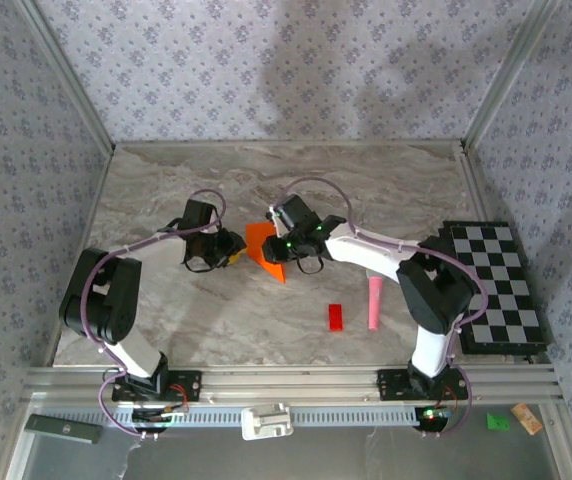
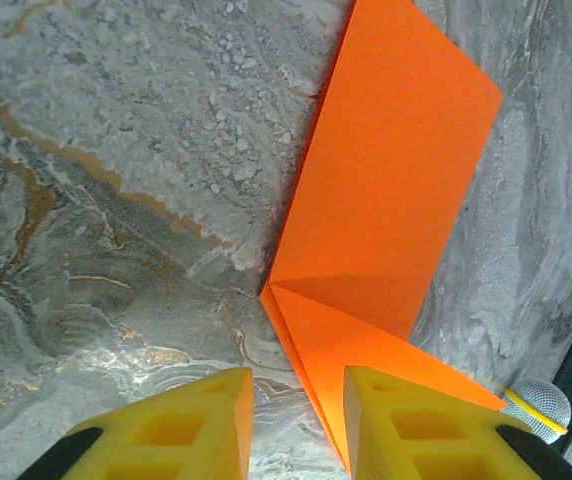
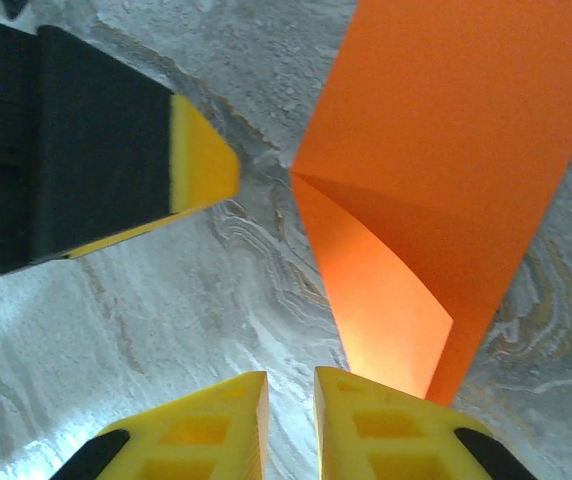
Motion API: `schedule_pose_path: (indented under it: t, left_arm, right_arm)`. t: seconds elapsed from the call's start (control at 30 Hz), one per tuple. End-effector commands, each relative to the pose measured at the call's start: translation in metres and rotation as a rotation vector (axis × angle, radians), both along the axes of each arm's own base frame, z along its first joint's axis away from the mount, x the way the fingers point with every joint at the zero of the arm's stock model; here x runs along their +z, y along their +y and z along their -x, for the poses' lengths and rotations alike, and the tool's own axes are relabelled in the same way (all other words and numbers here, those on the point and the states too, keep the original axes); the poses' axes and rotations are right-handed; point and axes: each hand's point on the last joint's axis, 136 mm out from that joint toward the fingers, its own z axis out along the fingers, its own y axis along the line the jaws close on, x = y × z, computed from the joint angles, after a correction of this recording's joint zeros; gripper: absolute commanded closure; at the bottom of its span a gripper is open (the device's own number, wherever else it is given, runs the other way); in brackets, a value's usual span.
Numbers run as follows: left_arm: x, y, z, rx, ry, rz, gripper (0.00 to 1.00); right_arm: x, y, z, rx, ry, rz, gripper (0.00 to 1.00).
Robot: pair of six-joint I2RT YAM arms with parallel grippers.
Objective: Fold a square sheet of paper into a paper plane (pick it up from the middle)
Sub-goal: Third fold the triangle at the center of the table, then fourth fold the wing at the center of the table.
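The square sheet of paper (image 1: 264, 248), bright orange, lies on the marble table between my two grippers. It is creased, with one corner flap (image 3: 381, 300) folded over and curling up; it is not in the dart shape of a paper plane. My left gripper (image 2: 298, 385) stands open at the sheet's left side. The folded edge (image 2: 311, 360) runs into the gap and under the right finger (image 2: 406, 420). My right gripper (image 3: 291, 385) is open by a narrow gap, with bare table between its fingers and the flap just right of them. The left gripper's fingertip (image 3: 201, 165) shows opposite.
A small red block (image 1: 336, 316) and a pink toy microphone (image 1: 375, 303) lie nearer the front, right of centre; the microphone's head (image 2: 538, 408) shows beyond the paper. A checkerboard (image 1: 496, 285) covers the right edge. Patterned walls close the back and sides.
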Motion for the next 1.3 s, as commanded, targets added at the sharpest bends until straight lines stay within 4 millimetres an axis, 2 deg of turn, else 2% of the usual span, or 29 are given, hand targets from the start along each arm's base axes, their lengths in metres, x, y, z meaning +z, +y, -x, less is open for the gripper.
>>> schedule_pose_path:
  t: [0.0, 0.17, 0.3, 0.57, 0.77, 0.93, 1.27]
  left_arm:
    - [-0.007, 0.000, 0.000, 0.012, 0.018, 0.019, 0.71]
    - [-0.006, -0.009, -0.001, -0.014, 0.024, 0.064, 0.71]
    - [-0.008, -0.014, -0.001, -0.035, 0.035, 0.080, 0.71]
    - [-0.013, -0.021, -0.004, -0.065, 0.052, 0.101, 0.69]
    - [-0.012, -0.028, -0.009, -0.092, 0.048, 0.125, 0.69]
    - [-0.011, -0.030, -0.012, -0.100, 0.042, 0.133, 0.74]
    - [-0.015, -0.034, -0.016, -0.116, 0.042, 0.144, 0.75]
  right_arm:
    - [-0.015, 0.000, -0.006, -0.006, 0.035, 0.043, 0.82]
    - [-0.040, -0.014, -0.015, -0.082, 0.094, 0.095, 0.83]
    - [-0.055, -0.018, -0.016, -0.094, 0.136, 0.109, 0.83]
    - [-0.075, -0.027, -0.015, -0.121, 0.178, 0.149, 0.85]
    - [-0.079, -0.030, -0.014, -0.129, 0.190, 0.149, 0.86]
    - [-0.080, -0.032, -0.014, -0.135, 0.194, 0.147, 0.87]
    - [-0.084, -0.033, -0.012, -0.136, 0.206, 0.146, 0.88]
